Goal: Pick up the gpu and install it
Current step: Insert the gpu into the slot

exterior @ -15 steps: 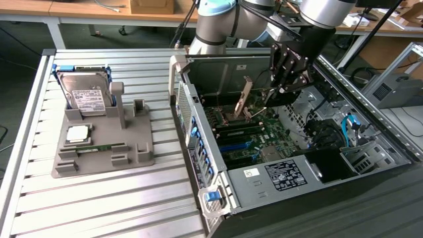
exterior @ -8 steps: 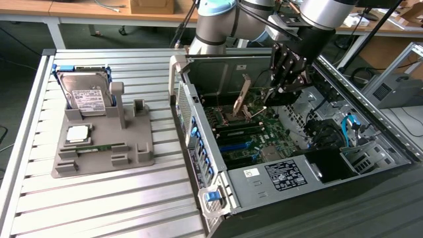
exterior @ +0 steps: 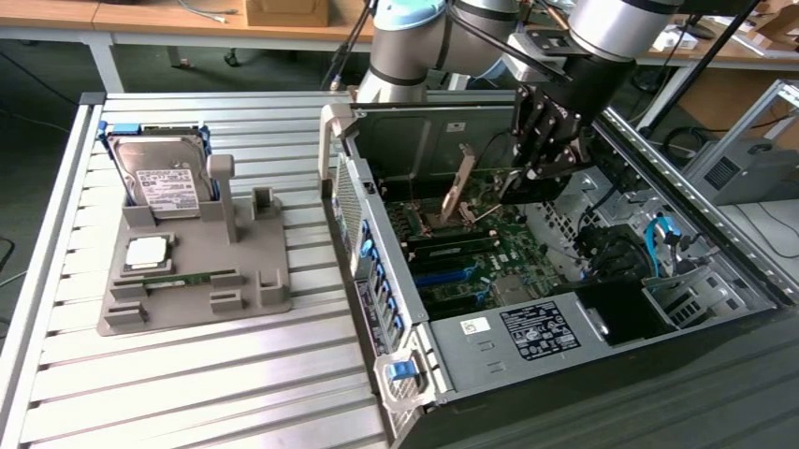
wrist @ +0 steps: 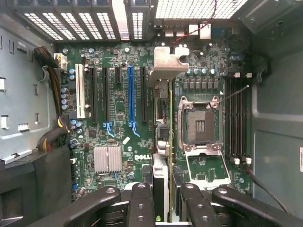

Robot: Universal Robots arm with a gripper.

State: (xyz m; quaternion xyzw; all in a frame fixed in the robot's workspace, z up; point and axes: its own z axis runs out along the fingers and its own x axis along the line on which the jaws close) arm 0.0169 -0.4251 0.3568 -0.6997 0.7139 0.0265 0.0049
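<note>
Ribbed aluminium slats make up the bench [exterior: 187,383], and on it, toward the exterior view's right, lies the open computer case [exterior: 549,346] with its green motherboard [wrist: 118,142] facing up. Toward the exterior view's left sits a grey fixture tray [exterior: 187,290] carrying a hard drive [exterior: 163,182] and a RAM stick [exterior: 181,278], well apart from where I work. My arm reaches down into the case, and my gripper [wrist: 161,198] has its jaws clamped on the gpu [exterior: 459,187], which I hold on edge above the board; from the wrist it shows edge-on, with its silver bracket [wrist: 168,64] toward the case's rear vents. I judge the pick is done and I am in the install step, carrying the card over the expansion slots. It hangs just beside the blue slot [wrist: 130,94], not yet seated. Lining the card's edge squarely over its slot and pressing straight down calls for care, since a tilt could jam it.
</note>
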